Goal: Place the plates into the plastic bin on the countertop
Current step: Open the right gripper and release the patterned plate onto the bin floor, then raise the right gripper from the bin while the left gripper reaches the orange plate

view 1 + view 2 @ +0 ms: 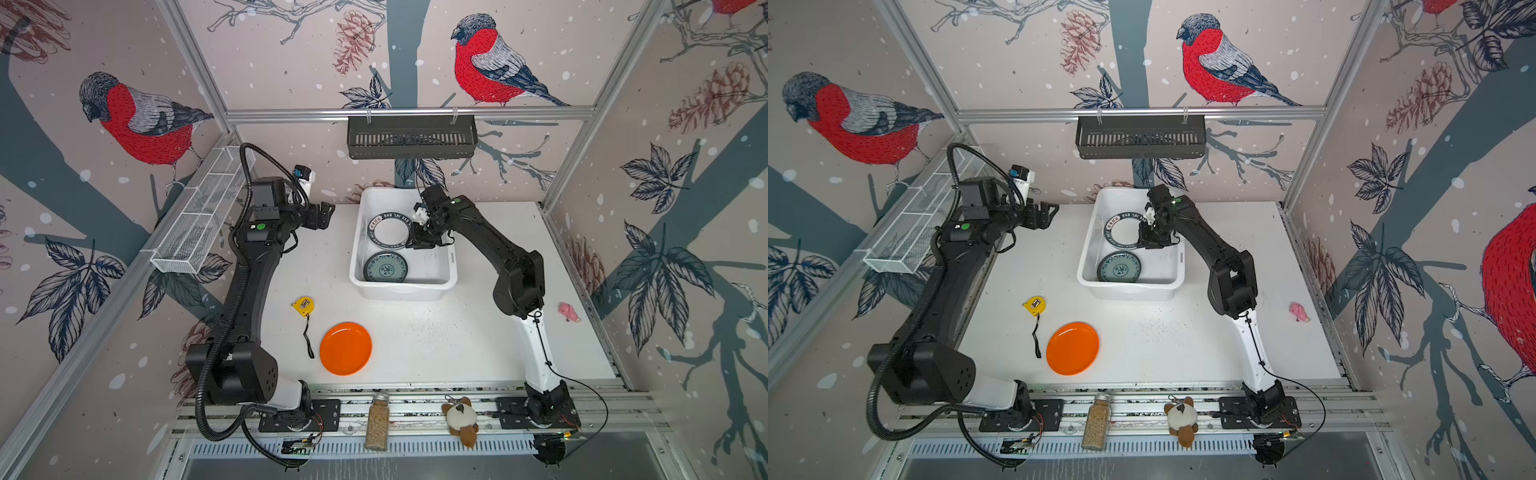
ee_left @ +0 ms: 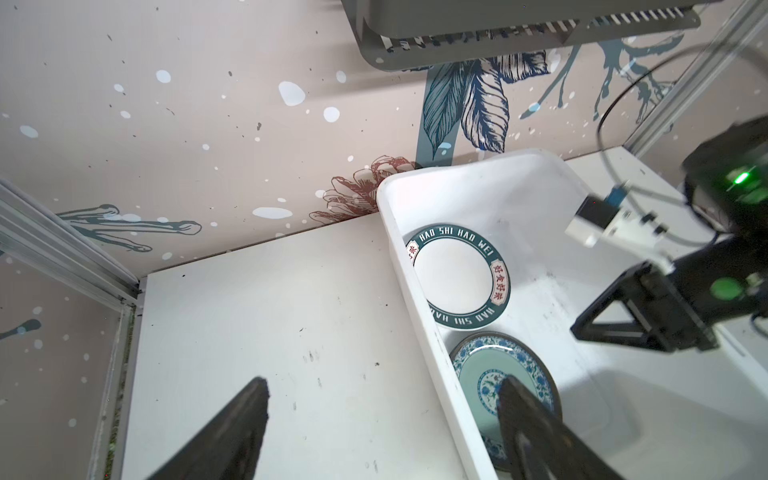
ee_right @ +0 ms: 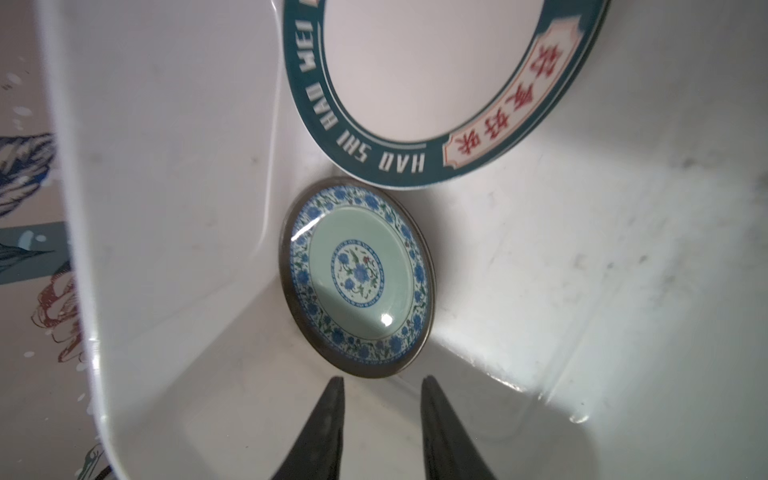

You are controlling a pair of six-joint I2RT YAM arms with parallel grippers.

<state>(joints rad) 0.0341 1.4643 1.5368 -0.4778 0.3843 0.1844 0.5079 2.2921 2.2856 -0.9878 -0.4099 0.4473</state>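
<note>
White plate (image 2: 457, 276), rim lettered HAO SHI HAO WEI, lies in the plastic bin (image 1: 440, 286) next to the teal floral plate (image 3: 358, 276). My right gripper (image 3: 382, 379) reaches down into the bin, slightly parted and empty, near the floral plate. My left gripper (image 2: 384, 380) hangs spread wide beside the bin — orange plate (image 1: 345, 348) out on the tabletop (image 1: 457, 332).

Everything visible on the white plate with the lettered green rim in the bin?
The round white plate with a dark green lettered rim looks smooth and hard: plain white centre, band reading HAO SHI HAO WEI, cream panels with red Chinese characters. It lies face up in the far half of the large white plastic bin, near its left wall. Its near edge meets or overlaps the teal-blue floral plate. The open right gripper hangs beside it, not gripping it.
</note>
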